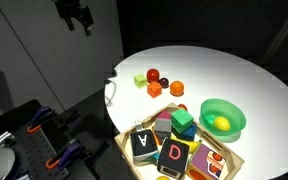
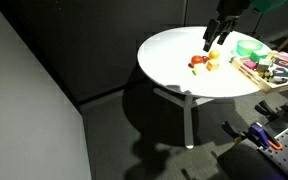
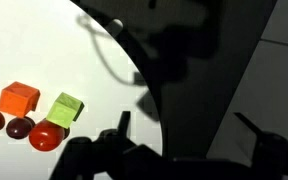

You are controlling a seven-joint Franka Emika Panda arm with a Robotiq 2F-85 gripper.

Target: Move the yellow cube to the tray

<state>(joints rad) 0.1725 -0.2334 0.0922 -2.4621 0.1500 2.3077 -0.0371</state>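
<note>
The small yellow cube (image 1: 138, 78) sits on the white round table near its edge, next to an orange-red cube (image 1: 155, 89) and small red and orange balls. In the wrist view the cube (image 3: 66, 108) lies at lower left and looks yellow-green. It also shows in an exterior view (image 2: 212, 61). The light-wood tray (image 1: 230, 162) at the table's edge holds lettered blocks and a green cube (image 1: 182, 121); it shows in both exterior views (image 2: 254, 74). My gripper (image 1: 76, 18) (image 2: 216, 38) hangs high above the table, open and empty (image 3: 194, 135), off to the side of the cube.
A round green bowl (image 1: 222, 118) (image 2: 252, 47) with something yellow inside stands next to the tray. Red and orange balls (image 3: 46, 137) lie close around the yellow cube. The table edge and dark floor lie under the gripper in the wrist view.
</note>
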